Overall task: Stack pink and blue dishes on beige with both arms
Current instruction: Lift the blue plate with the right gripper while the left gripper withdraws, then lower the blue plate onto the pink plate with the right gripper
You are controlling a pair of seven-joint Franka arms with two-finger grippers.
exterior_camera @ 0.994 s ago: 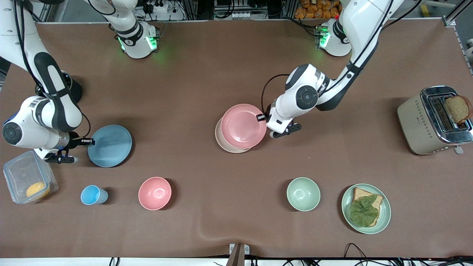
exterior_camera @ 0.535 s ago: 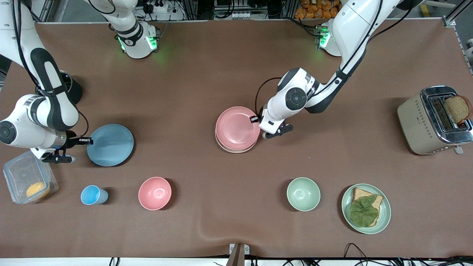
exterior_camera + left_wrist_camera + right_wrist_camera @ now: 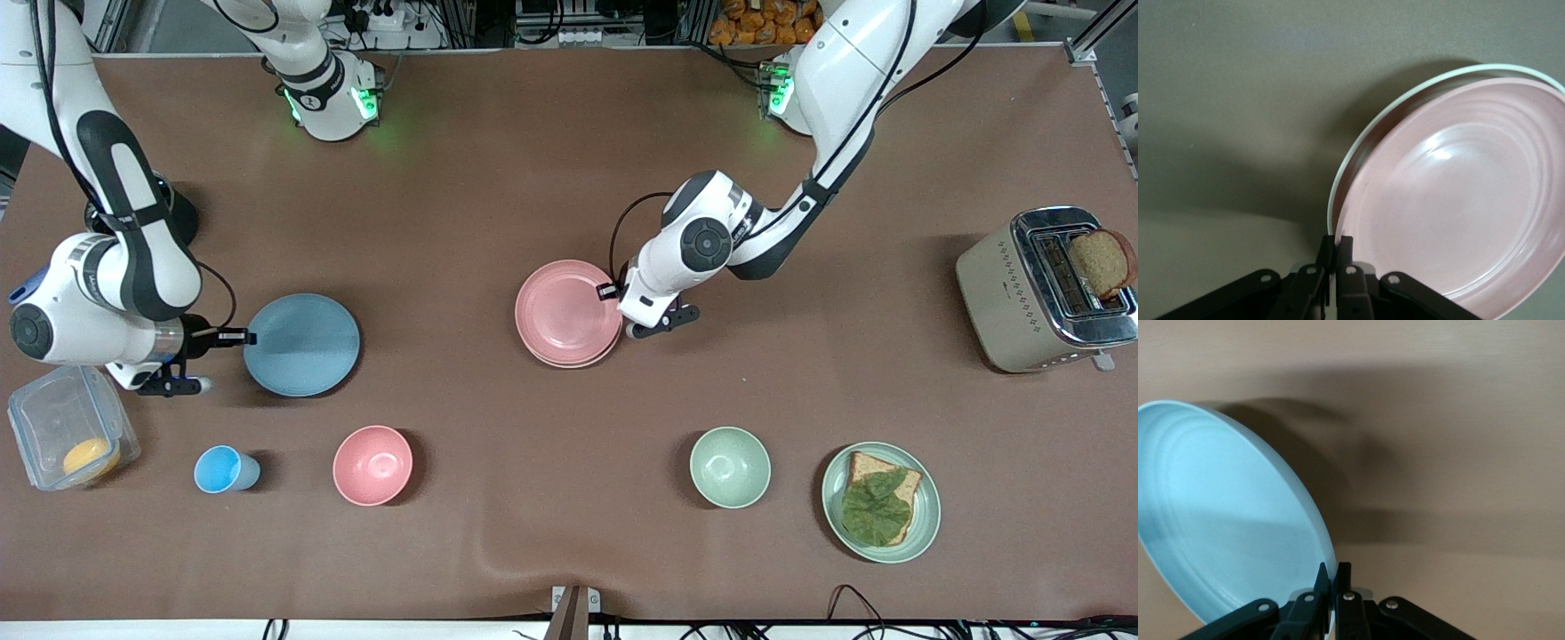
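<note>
Near the middle of the table, the flat round matte pastel pink plate [image 3: 569, 312] is seen resting on the cream-beige matte plate [image 3: 582, 362], which is almost wholly hidden, only a thin rim showing. The pink plate's edge is pinched by the left gripper [image 3: 612, 290]. Toward the right arm's end, the flat round light blue plate [image 3: 301, 345] is clamped at its rim by the right gripper [image 3: 240, 337]; whether it touches the table cannot be told. An orange item [image 3: 89, 456] lies in a clear plastic box [image 3: 53, 418].
</note>
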